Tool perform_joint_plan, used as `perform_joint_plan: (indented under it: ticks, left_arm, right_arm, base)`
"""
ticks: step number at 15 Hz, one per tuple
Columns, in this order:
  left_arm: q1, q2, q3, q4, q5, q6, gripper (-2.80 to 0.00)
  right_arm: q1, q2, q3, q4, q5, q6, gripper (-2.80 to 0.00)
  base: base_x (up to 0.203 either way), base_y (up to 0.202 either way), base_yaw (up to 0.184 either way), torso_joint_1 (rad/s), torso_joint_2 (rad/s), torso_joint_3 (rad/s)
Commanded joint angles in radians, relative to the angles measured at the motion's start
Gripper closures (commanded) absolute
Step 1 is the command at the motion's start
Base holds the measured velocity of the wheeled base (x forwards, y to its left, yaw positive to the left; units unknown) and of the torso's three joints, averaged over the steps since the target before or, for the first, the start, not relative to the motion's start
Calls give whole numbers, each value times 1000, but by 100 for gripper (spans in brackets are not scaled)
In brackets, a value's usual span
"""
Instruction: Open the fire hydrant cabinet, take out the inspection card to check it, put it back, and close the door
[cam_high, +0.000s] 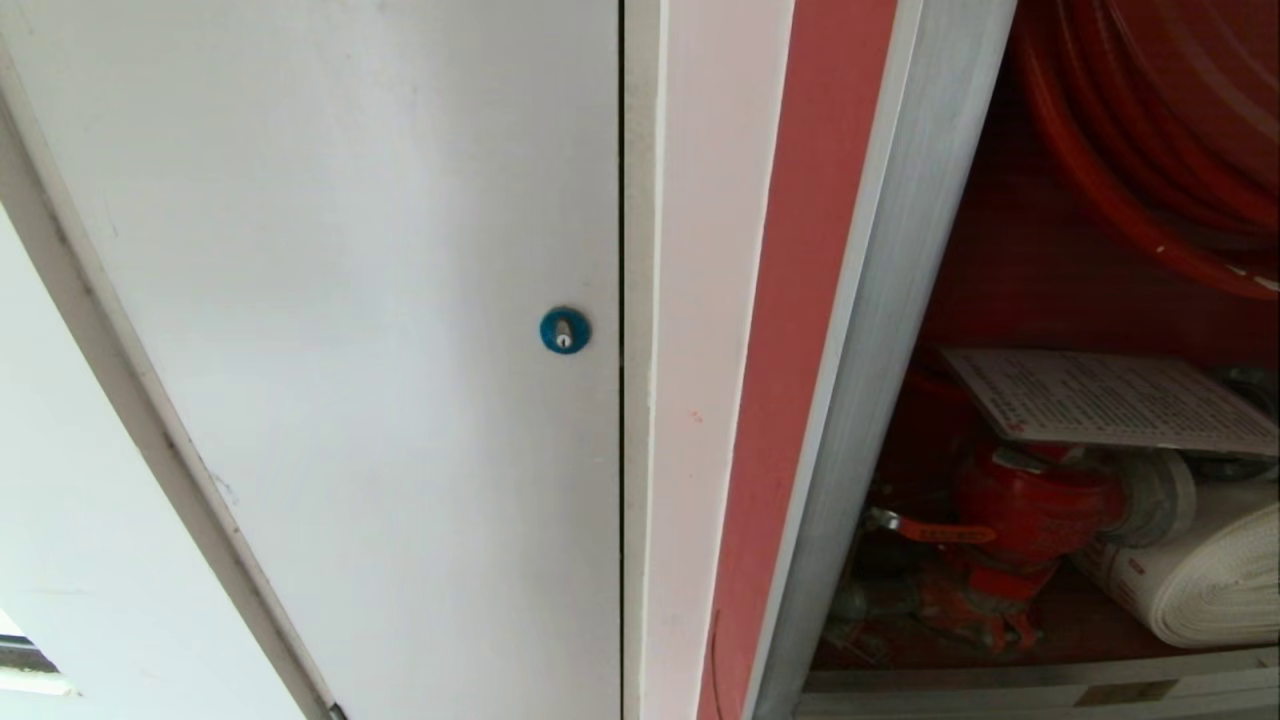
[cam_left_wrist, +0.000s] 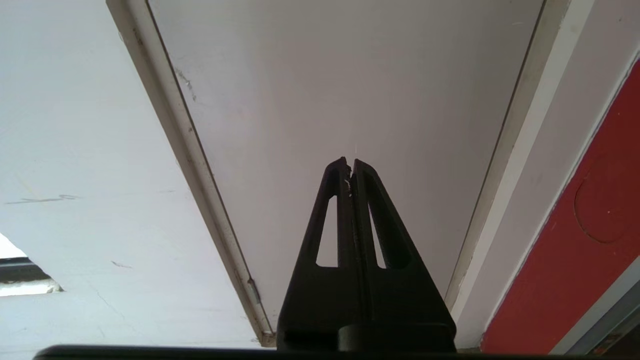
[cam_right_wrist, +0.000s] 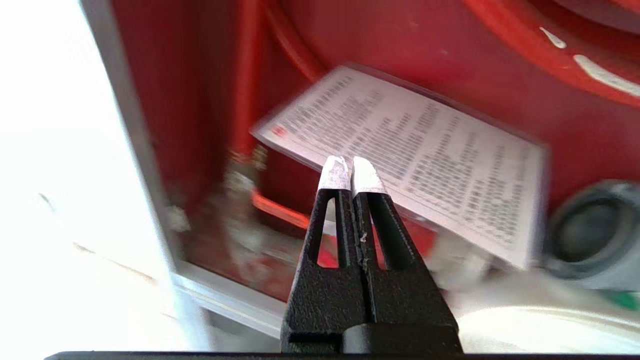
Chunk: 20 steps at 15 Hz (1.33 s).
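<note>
R gripper (cam_right_wrist: 351, 170), black w/ white-taped tips, had its jaws pressed together and held nothing. It pointed into the open, aluminium-framed fire hydrant cabinet (cam_right_wrist: 390, 45) w/ red interior. Just beyond the tips lay the inspection card (cam_right_wrist: 415, 155), a thin pale rectangular sheet printed w/ fine rows of small text. Whether tips touched the card's near edge could not be told. The card rested tilted atop the red valve (cam_high: 1030, 505), w/ a rolled white hose (cam_high: 1200, 585) beside it and the red hose reel (cam_high: 1150, 150) farther up.

Handling, est.: card looked light, thin, semi-stiff and likely smooth, so prone to slip or flex. Jaws would need to open first. Best hold appeared to be the near free edge, overhanging the valve, pinched flat across the thickness.

Writing: rows of small print plus a small red mark at one card corner; none legible.

L gripper (cam_left_wrist: 350, 165), all black, sat parked w/ fingers together, empty, facing a plain white panel (cam_left_wrist: 350, 75) w/ a blue round lock (cam_high: 565, 330). The cabinet's door was not in view.
</note>
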<state>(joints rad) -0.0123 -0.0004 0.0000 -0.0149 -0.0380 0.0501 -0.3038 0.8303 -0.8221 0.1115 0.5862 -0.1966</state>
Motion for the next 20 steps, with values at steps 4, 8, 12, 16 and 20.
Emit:
perform_joint_plan:
  ticks: [4, 8, 12, 16, 20]
  left_arm:
    - [0, 0, 12, 0, 0, 1, 0]
    - [0, 0, 12, 0, 0, 1, 0]
    - [0, 0, 12, 0, 0, 1, 0]
    - [0, 0, 12, 0, 0, 1, 0]
    - [0, 0, 12, 0, 0, 1, 0]
  right_arm:
    - [38, -88, 4, 11, 12, 123, 0]
    - [138, -215, 59, 39, -45, 155, 0]
    - [224, -408, 138, 90, -154, 156, 0]
    - [266, -543, 253, 98, -236, 154, 0]
    - [273, -601, 367, 91, -297, 172, 0]
  base:
    - [0, 0, 0, 0, 0, 0]
    - [0, 0, 0, 0, 0, 0]
    - [0, 0, 0, 0, 0, 0]
    - [0, 0, 0, 0, 0, 0]
    - [0, 0, 0, 0, 0, 0]
